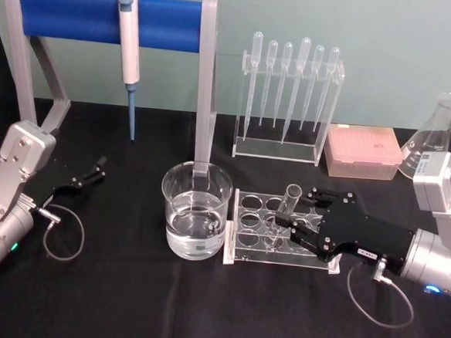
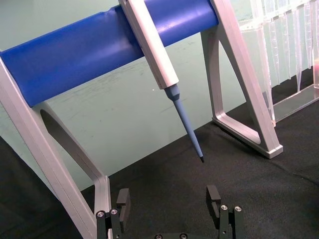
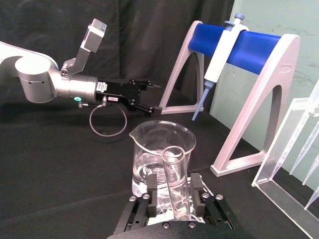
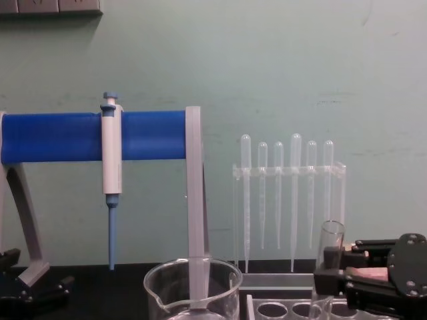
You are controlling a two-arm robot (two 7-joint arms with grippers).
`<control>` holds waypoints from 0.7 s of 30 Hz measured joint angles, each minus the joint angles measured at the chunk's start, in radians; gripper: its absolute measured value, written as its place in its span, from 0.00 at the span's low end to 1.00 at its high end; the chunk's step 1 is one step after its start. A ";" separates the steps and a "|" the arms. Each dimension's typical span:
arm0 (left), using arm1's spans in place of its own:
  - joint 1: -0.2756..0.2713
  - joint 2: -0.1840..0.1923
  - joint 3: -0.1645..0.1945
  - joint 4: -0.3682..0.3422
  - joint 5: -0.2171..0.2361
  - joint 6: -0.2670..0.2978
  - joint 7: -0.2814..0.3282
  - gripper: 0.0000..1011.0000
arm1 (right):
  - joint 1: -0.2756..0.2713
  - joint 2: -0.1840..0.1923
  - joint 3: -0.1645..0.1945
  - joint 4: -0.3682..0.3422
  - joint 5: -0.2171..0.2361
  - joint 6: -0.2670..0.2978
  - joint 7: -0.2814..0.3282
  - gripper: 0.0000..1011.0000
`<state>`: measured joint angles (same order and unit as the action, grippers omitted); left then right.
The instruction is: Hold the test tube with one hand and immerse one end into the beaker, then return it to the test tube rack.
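Observation:
The test tube [image 1: 291, 198] stands slightly tilted in a hole of the clear rack [image 1: 247, 217], its flared rim up. My right gripper [image 1: 296, 213] reaches in from the right and is closing on the test tube [image 3: 175, 181], one black finger [image 3: 151, 198] on each side; from the chest the tube [image 4: 331, 241] rises above the gripper [image 4: 331, 277]. The beaker [image 1: 197, 192], holding water, sits just left of the rack [image 3: 162, 142] [image 4: 193, 283]. At the far left my left gripper [image 1: 91, 173] hovers open and holds nothing [image 2: 168, 198] [image 3: 149, 97].
A blue-barred stand [image 1: 108, 18] with a hanging pipettor [image 1: 129, 54] rises behind the beaker. Farther right stand an acrylic holder of plastic pipettes [image 1: 289, 96], a pink tip box [image 1: 364, 151] and a conical flask [image 1: 437, 137]. Black cloth covers the table's front.

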<state>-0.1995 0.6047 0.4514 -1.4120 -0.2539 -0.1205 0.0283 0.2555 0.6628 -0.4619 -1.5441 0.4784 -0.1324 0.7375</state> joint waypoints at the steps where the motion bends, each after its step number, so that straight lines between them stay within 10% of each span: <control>1: 0.000 0.000 0.000 0.000 0.000 0.000 0.000 0.99 | 0.000 0.000 0.000 0.000 0.000 0.000 0.000 0.40; 7: 0.000 0.000 0.000 0.000 0.000 0.000 0.000 0.99 | 0.000 0.001 0.001 -0.001 0.001 -0.001 -0.001 0.24; 21: 0.000 0.000 0.000 0.000 0.000 0.000 0.000 0.99 | -0.002 0.002 0.006 -0.002 0.011 0.005 -0.001 0.23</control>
<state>-0.1995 0.6047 0.4514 -1.4120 -0.2539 -0.1205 0.0283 0.2538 0.6644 -0.4560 -1.5461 0.4891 -0.1275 0.7361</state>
